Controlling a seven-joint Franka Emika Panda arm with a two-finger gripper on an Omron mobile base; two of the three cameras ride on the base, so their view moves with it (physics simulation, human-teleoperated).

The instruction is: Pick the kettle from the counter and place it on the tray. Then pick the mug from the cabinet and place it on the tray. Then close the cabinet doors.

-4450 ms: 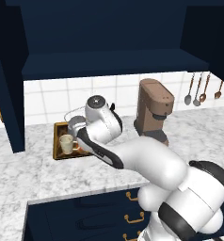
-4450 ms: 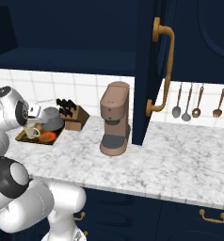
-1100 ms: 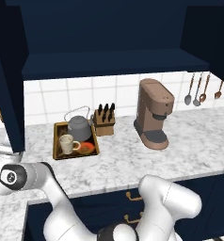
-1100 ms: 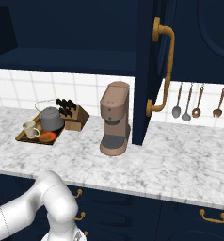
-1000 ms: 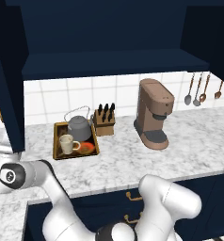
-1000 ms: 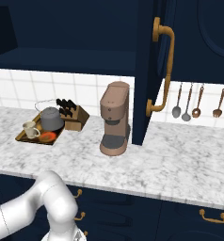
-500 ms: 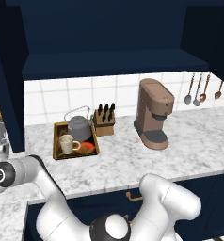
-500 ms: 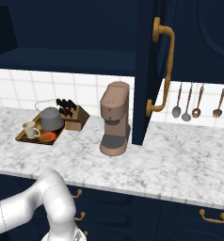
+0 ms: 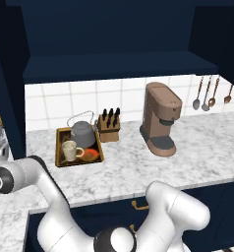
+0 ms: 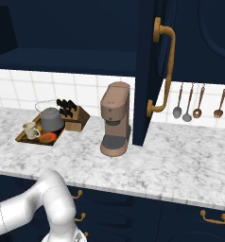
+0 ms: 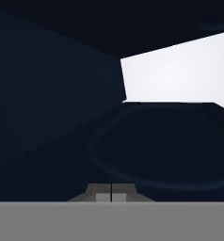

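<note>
Gripper point(image 11: 111, 190) closed, empty, facing a navy cabinet door point(image 11: 161, 146); tray point(image 9: 60, 147) near counter point(image 9: 188, 162) backsplash.

The left cabinet door point(image 9: 6, 88) is cut off by the frame edge.

From the left base camera I saw my white Franka arm with its dark joints point(image 9: 45, 192) rise from the lower right, bend low across the bottom of the picture, then reach out to the far left edge, where its round dark-capped wrist joint sat beside the hand. From the right base camera the same arm swept in as one broad white curve across the lower left corner. Through the hand camera, my two-finger gripper point(image 11: 111, 192) showed its small grey fingertips point(image 11: 102, 193) pressed together, with nothing between them.
</note>
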